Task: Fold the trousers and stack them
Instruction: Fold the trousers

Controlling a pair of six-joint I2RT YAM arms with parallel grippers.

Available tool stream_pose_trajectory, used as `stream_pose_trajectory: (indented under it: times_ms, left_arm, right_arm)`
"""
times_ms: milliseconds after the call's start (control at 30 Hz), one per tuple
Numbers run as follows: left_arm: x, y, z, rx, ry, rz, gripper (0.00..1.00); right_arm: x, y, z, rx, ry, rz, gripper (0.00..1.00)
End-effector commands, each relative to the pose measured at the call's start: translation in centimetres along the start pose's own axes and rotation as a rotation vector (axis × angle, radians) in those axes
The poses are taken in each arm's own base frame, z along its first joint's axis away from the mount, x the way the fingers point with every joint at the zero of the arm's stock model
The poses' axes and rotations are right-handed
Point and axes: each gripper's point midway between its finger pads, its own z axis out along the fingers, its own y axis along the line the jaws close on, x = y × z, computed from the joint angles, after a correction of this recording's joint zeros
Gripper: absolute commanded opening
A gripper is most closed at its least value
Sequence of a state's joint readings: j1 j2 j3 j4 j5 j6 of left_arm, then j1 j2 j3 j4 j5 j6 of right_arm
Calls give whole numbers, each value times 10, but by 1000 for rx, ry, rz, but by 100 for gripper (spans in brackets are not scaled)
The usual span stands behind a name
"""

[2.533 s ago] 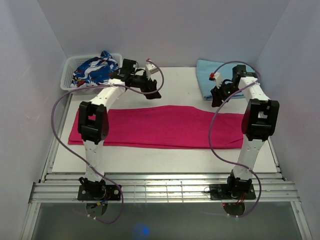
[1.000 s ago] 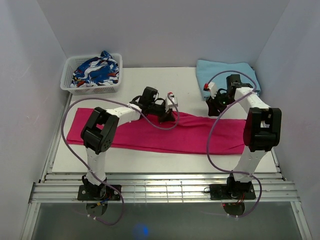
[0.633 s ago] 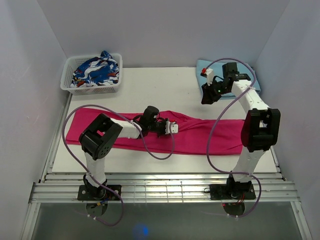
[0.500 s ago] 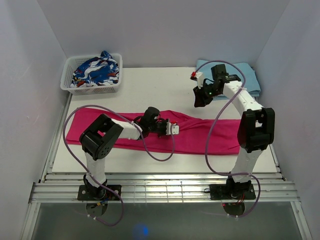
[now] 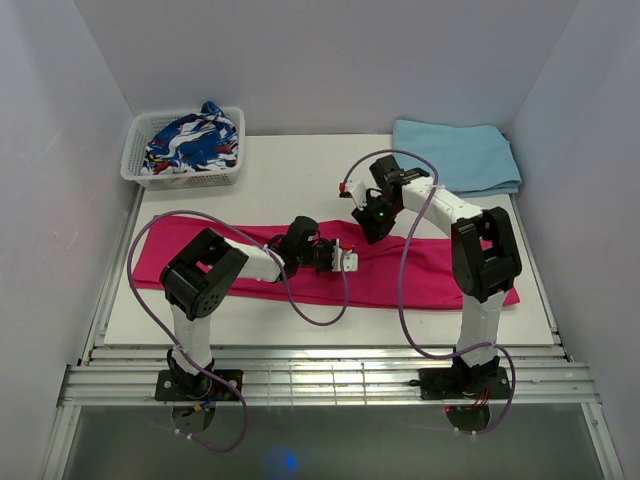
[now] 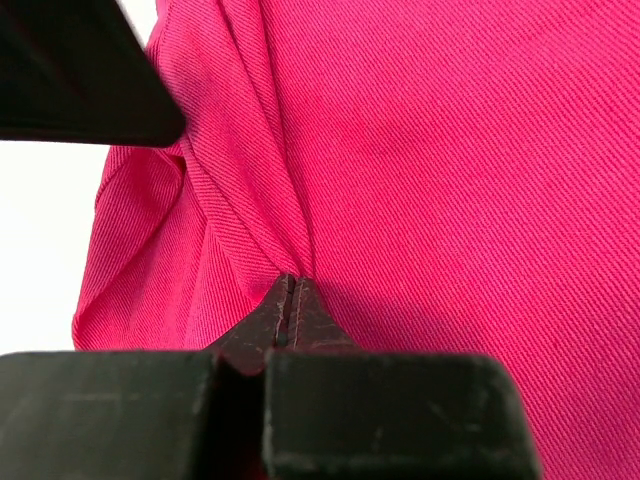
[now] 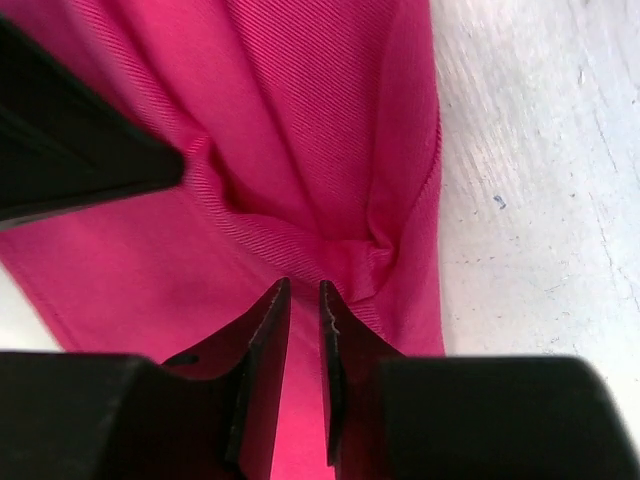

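1. The trousers lay on the table as a long magenta band, running from 9 o'clock to 4 o'clock across its near half. They were puckered at the middle of their far edge.
2. The left gripper lay low on the band's middle, pointing toward 3 o'clock. In the left wrist view its tips were pressed together, pinching a raised fold of the trousers. The folds ran away toward 11 o'clock.
3. The right gripper sat at the cloth's far edge, just beside the left one at its 1 o'clock.
4. In the right wrist view the right gripper showed only a narrow slit between its fingers. It pointed at a gathered ridge of the trousers, with bare table at 3 o'clock.
5. A folded light blue cloth lay at the table's 1 o'clock corner, apart from the trousers.
6. A white basket stood at 11 o'clock, holding a blue, white and red patterned garment.
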State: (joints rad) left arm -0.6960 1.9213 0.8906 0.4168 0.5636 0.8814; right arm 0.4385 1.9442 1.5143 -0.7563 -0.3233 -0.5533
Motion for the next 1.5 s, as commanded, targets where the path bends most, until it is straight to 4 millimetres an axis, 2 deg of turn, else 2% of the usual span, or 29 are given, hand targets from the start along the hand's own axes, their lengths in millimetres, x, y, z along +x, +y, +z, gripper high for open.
stream_pose_trajectory:
  times_ms: [0, 267, 333, 433, 667, 967, 1233, 1367, 1467]
  left_arm:
    - [15, -18, -7, 32, 65, -37, 0]
    - [16, -22, -10, 36, 69, -50, 0]
    - [16, -23, -10, 37, 68, -54, 0]
    - [16, -25, -11, 40, 69, -57, 0]
    - [18, -28, -11, 47, 70, -58, 0]
    - [17, -28, -10, 51, 68, -41, 0]
    - [18, -28, -10, 52, 71, -49, 0]
    - [19, -28, -10, 50, 75, -53, 0]
    - [21, -28, -11, 46, 84, -61, 0]
  right_arm:
    - [14, -18, 13, 64, 59, 12, 25]
    - [27, -29, 25, 119, 104, -6, 39]
    - [24, -32, 24, 135, 89, -8, 42]
    - [15, -31, 18, 138, 56, -7, 51]
    - [-13, -33, 7, 140, -22, -12, 50]
    - [-22, -37, 5, 146, -43, -53, 47]
    - [4, -40, 24, 133, 41, -92, 46]
    - [19, -30, 34, 72, 78, -92, 44]
    - [20, -20, 36, 16, 71, -102, 43]
